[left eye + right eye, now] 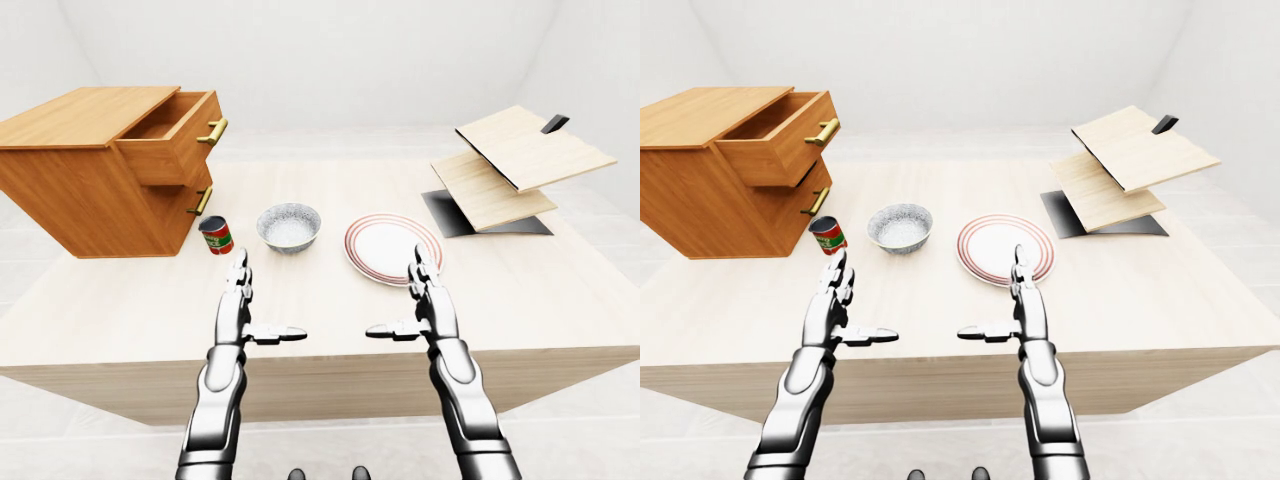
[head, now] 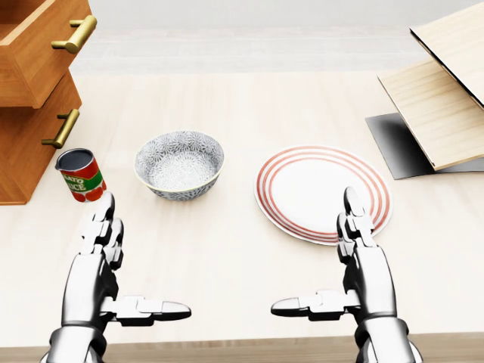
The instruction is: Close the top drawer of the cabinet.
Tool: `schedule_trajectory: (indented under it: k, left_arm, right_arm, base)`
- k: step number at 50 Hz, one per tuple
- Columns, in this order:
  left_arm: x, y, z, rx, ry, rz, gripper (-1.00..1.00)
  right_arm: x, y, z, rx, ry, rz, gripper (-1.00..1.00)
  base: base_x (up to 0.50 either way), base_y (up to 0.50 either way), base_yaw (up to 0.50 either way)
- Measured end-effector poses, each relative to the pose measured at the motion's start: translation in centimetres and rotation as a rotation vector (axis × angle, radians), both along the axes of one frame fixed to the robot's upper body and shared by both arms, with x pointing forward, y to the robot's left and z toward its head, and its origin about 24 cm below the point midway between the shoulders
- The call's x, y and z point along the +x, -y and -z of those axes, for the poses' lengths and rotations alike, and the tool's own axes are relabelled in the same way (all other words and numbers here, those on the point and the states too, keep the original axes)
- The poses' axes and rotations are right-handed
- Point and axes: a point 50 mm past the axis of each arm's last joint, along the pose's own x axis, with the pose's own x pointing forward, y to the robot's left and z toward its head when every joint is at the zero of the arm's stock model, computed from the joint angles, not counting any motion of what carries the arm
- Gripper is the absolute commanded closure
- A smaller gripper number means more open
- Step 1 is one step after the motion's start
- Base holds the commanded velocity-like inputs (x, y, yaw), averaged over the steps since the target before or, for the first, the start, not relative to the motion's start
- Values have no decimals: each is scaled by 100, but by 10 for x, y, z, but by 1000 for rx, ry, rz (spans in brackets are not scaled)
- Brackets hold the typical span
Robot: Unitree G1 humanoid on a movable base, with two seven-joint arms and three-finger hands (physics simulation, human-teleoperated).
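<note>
Here, both the left hand (image 2: 113, 261) and right hand (image 2: 355, 257) are hovering spread over the pale counter (image 1: 330, 310), the top drawer (image 1: 178, 140) standing open at ten o'clock, white walls surrounding.

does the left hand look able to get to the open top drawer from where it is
Probably yes. The left hand hovers open over the table, and the top drawer juts out up and left of it. Only the can stands near that path, low on the table, so the way looks free.

Red-ringed white plate (image 2: 324, 193), red-green can (image 2: 82, 175), grey-patterned bowl (image 2: 180, 165).
</note>
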Motion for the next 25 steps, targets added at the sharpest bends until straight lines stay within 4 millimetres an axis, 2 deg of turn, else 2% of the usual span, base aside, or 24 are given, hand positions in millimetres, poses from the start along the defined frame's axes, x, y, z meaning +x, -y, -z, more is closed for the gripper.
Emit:
schedule_trajectory:
  k: [8,25]
  left_arm:
    - [-1,-1,-27,4,77,-6,-100]
    - [-13,-10,-107,-7,402,-39,-100]
  right_arm:
    - [-3,4,-25,17,45,12,-100]
    - [-14,17,-102,30,378,38,-100]
  base:
    - [0,0,0]
    - [0,0,0]
